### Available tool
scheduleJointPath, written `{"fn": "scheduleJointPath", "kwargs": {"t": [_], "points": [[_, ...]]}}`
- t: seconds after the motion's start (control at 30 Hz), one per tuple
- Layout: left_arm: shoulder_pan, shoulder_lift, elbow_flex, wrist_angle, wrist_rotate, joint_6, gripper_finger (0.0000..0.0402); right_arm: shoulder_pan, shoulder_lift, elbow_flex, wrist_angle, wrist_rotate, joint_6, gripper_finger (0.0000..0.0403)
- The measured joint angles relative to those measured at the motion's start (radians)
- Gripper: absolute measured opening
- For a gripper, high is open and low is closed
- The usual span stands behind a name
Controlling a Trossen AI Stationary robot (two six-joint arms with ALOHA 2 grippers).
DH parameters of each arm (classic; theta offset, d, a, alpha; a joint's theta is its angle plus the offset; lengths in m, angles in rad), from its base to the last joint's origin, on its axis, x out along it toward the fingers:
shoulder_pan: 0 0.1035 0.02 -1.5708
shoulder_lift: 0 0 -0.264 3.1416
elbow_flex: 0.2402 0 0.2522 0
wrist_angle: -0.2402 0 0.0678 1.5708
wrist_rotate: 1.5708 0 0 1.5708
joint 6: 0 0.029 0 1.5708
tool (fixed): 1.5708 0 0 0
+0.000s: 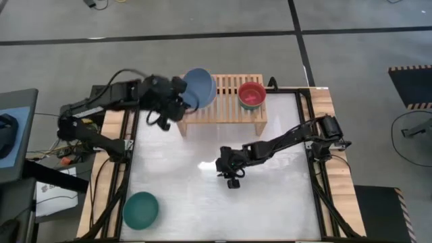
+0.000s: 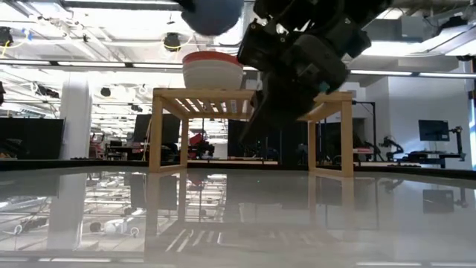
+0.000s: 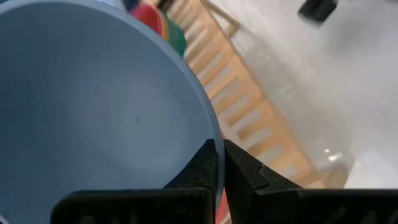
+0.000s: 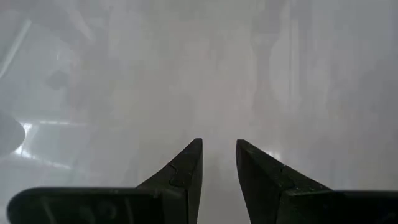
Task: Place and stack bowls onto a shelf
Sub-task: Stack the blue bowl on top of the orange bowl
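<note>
You are holding the blue bowl (image 1: 201, 87) by its rim in your left gripper (image 3: 219, 163), the fingers pinching it with the hollow facing the wrist camera; the bowl is hanging tilted over the left end of the shelf (image 1: 229, 108), clear of the slats; beyond it, at the shelf's right end, the red bowl (image 1: 252, 95) is sitting with something pinkish inside; the teal bowl (image 1: 140, 210) is lying well in front, near the table's (image 1: 270, 209) front left corner; your right gripper (image 4: 218, 163) is hovering over mid-table, fingers slightly apart, gripping nothing.
</note>
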State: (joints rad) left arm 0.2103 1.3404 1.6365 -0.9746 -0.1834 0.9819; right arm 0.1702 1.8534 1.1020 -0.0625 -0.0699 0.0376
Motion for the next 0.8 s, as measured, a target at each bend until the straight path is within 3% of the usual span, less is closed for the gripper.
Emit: {"fn": "scheduleJointPath", "kwargs": {"t": [0.07,0.23,0.5,0.8], "points": [[0.060,0.037,0.013,-0.009,0.040,0.052,0.0000,0.010,0.000,-0.001,0.004,0.015,0.000,0.0122],[0.171,0.147,0.084,-0.134,0.019,0.148,0.0000,0.018,-0.008,-0.001,0.006,0.020,-0.003,0.0122],[0.245,0.288,0.263,-0.387,0.141,0.114,0.0000,0.017,-0.011,-0.001,0.011,0.020,-0.011,0.0122],[0.241,0.289,0.284,-0.309,0.134,-0.033,0.0016,0.011,-0.011,-0.001,0.012,0.020,-0.011,0.0122]]}}
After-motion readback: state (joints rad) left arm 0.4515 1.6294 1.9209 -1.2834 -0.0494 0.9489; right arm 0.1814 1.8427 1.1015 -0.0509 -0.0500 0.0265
